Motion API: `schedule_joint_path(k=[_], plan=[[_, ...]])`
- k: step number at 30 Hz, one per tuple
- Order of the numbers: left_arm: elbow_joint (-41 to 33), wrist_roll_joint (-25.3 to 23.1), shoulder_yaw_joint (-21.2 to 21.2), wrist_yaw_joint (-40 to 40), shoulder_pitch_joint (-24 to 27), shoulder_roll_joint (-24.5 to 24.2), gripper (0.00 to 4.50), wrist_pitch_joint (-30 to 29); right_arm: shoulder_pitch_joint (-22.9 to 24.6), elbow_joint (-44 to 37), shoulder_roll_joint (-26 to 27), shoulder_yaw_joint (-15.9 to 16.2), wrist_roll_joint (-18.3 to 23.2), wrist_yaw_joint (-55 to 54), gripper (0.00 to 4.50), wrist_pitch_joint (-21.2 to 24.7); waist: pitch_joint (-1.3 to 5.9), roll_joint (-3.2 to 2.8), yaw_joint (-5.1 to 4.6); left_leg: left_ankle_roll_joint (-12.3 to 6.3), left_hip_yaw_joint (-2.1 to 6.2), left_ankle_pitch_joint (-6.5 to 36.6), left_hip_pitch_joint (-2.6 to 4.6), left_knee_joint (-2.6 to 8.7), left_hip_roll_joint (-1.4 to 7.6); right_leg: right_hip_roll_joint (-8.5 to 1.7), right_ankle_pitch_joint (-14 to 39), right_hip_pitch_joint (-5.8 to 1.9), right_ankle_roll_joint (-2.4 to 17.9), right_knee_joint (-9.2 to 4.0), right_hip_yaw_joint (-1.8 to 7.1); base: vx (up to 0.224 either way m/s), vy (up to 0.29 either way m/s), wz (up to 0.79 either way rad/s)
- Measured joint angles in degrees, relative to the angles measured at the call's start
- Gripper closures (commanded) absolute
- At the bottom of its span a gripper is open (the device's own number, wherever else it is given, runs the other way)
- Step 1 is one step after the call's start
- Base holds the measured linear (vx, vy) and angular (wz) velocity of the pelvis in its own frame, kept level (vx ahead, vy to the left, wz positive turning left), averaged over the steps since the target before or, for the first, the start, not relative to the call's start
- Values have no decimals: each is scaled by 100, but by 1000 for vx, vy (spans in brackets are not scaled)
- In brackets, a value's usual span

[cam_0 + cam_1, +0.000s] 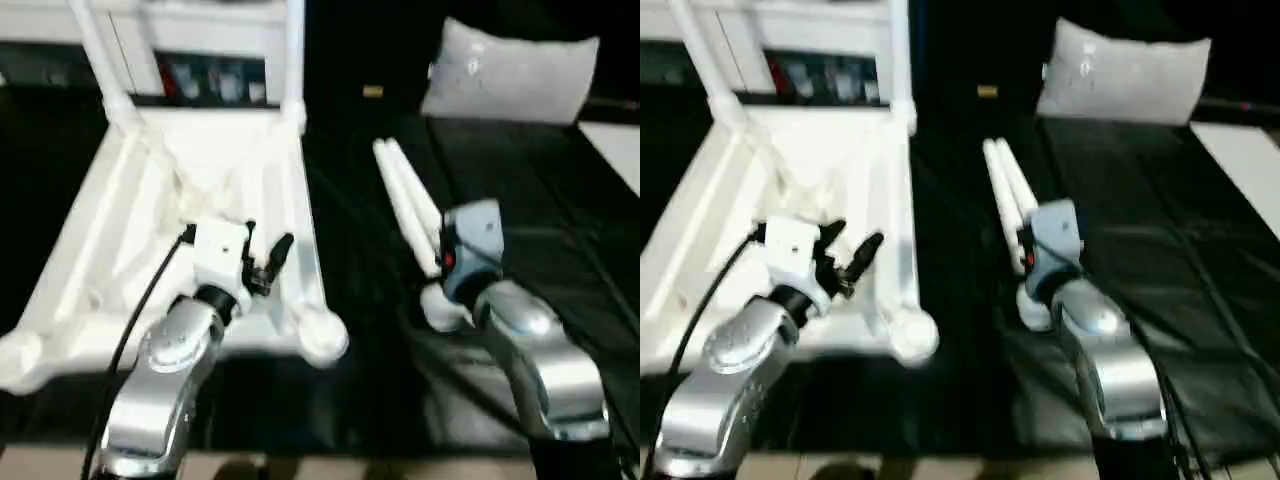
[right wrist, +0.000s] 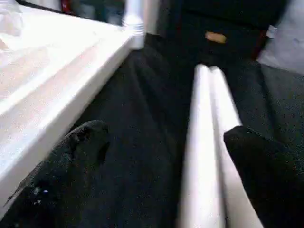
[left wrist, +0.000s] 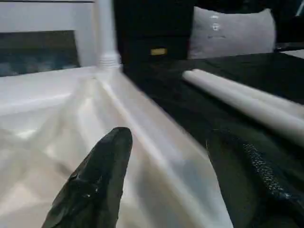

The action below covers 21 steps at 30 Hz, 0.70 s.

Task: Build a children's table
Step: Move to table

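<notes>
Nearest in, two silver forearms reaching over a black surface [image 1: 560, 200]. Left tool [image 1: 268, 256] hovering over the near right part of the upside-down tabletop [image 1: 120, 230], black fingers [image 3: 97, 180] spread apart, gripping nothing, ribbed underside showing between them in the left wrist view. Right tool [image 2: 161, 175] wide open too, nothing held, poised just above the near ends of two loose legs [image 1: 408, 200], one finger on each side of the pair.

Those two white legs lying side by side, touching, just right of the tabletop on the black surface, running away from the robot. Round corner socket [image 1: 322, 338] at the tabletop's near right corner, another one [image 1: 15, 362] at the near left.

Further back, two more legs already standing upright in the tabletop's far corners: left one [image 1: 95, 50] and right one [image 1: 294, 60]. Beyond the tabletop, a white cabinet [image 1: 190, 40] with glass doors. Right of that, behind the loose legs, a grey cushion [image 1: 510, 75].
</notes>
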<state>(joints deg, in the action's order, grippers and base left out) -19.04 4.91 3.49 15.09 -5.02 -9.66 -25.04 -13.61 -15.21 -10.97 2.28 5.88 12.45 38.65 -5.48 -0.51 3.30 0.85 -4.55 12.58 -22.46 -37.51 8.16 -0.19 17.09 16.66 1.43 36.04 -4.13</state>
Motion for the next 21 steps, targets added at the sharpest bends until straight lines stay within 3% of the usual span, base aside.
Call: schedule_joint_path(k=[1, 2, 3, 4, 5, 7, 11, 16, 21], plan=[[7, 0, -22, 68, -9, -104, 160, -4, -93, -3, 23, 85, 10, -7, 0, 213, 4, 39, -24, -59, 6, 34, -9, 1, -54, -50, 50, 93, 102, 144, 31, 173, 82, 1], [38, -10, -87, 121, -34, -195, 160, -25, -247, -4, 30, 116, 13, -35, 0, 477, 24, 83, -37, -78, -9, 47, -22, -30, -106, -127, 26, 247, 93, 350, 76, 121, 52, 10], [50, -11, -55, 207, -83, -280, 160, -41, -354, 16, 28, 89, 8, -101, 0, 662, 34, 96, -29, -59, -15, 36, -28, -51, -160, -186, -79, 340, -62, 361, 202, 98, 96, 14], [62, -12, 9, 353, -200, -376, 160, -45, -528, 73, 19, 19, 5, -188, 0, 922, 57, 135, -9, -57, -22, 33, -62, -65, -243, -281, -126, 444, -329, 270, 364, 20, 77, 7], [66, 7, 55, 497, -292, -454, 160, -58, -690, 164, -22, -10, 9, -197, 0, 1101, 60, 142, 4, -51, -42, 29, -104, -77, -272, -318, -104, 487, -413, 278, 391, 0, 0, 0], [65, 227, 166, 864, -428, -542, 141, -179, -935, 394, -83, -90, 35, -193, 0, 1370, 70, 145, 43, -2, -66, -63, -169, 36, -275, -319, -144, 544, -384, 281, 398, 0, 0, 0], [65, 609, 394, 1742, -633, -1069, 112, -452, -1503, 976, -139, -209, -5, -264, 0, 2082, 53, 125, -8, 70, -88, -177, -124, 211, -210, -297, -237, 522, -237, 162, 331, -41, -20, 1], [41, 750, 495, 2468, -875, -1542, 67, -582, -1922, 1309, -350, -40, -112, -220, 0, 2650, 33, 134, 24, 112, -290, -254, 45, 319, -87, -307, -264, 420, -206, 136, 325, -78, -27, 3], [8, 1031, 659, 3018, -969, -1877, 53, -876, -2223, 2005, -388, 56, -184, -248, 0, 2794, 30, 132, 20, 128, -342, -264, 43, 326, -56, -313, -294, 444, -198, 106, 321, -36, 0, -5]])
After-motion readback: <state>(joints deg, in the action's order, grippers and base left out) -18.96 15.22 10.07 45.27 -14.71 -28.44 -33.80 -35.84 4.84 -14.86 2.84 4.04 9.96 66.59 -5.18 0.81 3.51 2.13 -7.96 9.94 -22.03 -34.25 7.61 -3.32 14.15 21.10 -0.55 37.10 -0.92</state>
